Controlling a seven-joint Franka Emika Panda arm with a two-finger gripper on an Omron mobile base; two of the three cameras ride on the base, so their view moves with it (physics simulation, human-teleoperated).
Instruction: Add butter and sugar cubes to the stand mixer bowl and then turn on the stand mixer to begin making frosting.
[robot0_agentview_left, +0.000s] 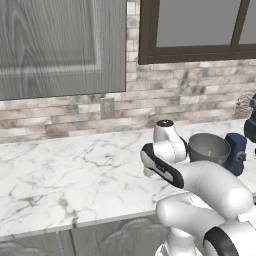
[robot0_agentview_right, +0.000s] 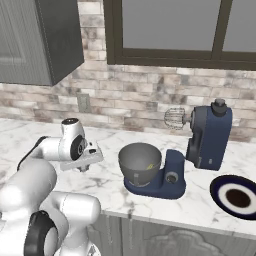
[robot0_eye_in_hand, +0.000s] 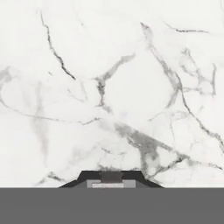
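The navy-blue stand mixer (robot0_agentview_right: 207, 135) stands on the marble counter with its head tilted back and its whisk (robot0_agentview_right: 175, 119) lifted clear. Its grey bowl (robot0_agentview_right: 140, 162) sits on the base, also seen at the right of the left base view as the bowl (robot0_agentview_left: 207, 147). A tiny tan speck, the butter (robot0_agentview_right: 149, 166), lies inside the bowl. Left of the bowl, my gripper (robot0_agentview_right: 85, 168) points down, almost touching the counter. In the hand view my gripper (robot0_eye_in_hand: 109, 183) has its dark tips drawn together around a small pale grey lump, the sugar cubes (robot0_eye_in_hand: 108, 185).
A dark blue plate (robot0_agentview_right: 237, 196) lies right of the mixer near the counter's front edge. A brick backsplash with a wall outlet (robot0_agentview_right: 84, 102) runs behind. Upper cabinets hang at the left, a window above the mixer. Bare marble (robot0_agentview_left: 75, 170) stretches left of the arm.
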